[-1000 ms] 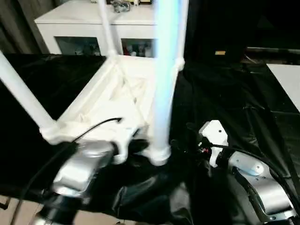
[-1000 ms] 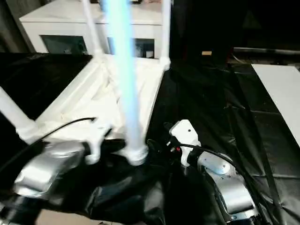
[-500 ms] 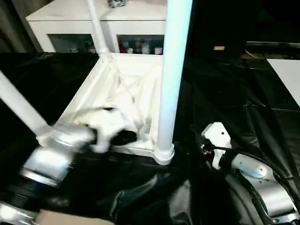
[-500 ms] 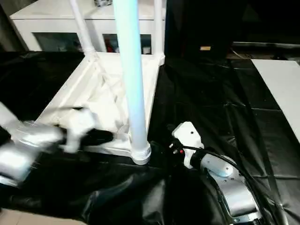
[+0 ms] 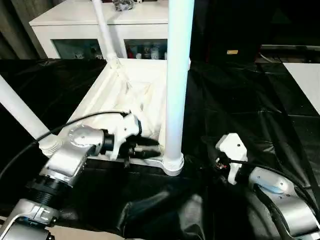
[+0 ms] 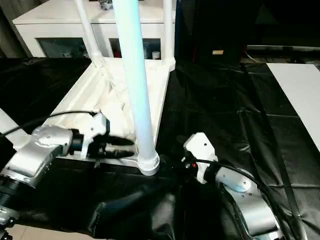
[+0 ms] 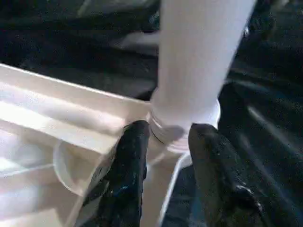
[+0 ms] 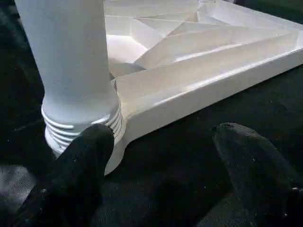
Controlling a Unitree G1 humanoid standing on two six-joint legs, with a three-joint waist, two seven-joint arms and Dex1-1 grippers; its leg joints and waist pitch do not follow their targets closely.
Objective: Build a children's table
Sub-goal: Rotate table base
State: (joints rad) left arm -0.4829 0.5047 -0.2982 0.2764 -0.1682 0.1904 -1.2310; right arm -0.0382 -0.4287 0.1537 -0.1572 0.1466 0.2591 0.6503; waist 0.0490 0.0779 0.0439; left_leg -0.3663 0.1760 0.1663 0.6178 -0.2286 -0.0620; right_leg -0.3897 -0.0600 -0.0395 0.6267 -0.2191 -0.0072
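The right gripper (image 8: 161, 175) sat lowest in the head views, at about five o'clock, its silver forearm (image 5: 277, 192) rising from the bottom edge. Its two black fingers (image 8: 75, 175) stood wide apart with nothing between them, pointed toward the near corner of the tabletop (image 5: 127, 97) and resting close over the black sheet (image 5: 240, 100) that covered the work surface.

Toward seven o'clock the left gripper (image 7: 165, 175) reached in level from the left arm (image 5: 70, 157). Its fingers (image 7: 125, 184) were partly spread, one over the tabletop's near rim and the other just outside it, and the base of the near leg (image 5: 177, 75) showed in the gap beyond them; neither finger pinched the leg or anything else.

The children's table lay upside down at the centre, ribbed underside up, with that near leg standing upright in its corner socket (image 5: 173, 164) at about six o'clock. Another leg (image 5: 20, 112) slanted out at nine o'clock, and two more (image 6: 87, 32) rose from the far corners toward twelve.

Beyond the table at twelve o'clock stood a white cabinet (image 5: 80, 22) with glass doors. At two o'clock a flat white board (image 6: 300, 87) lay on the black sheet.
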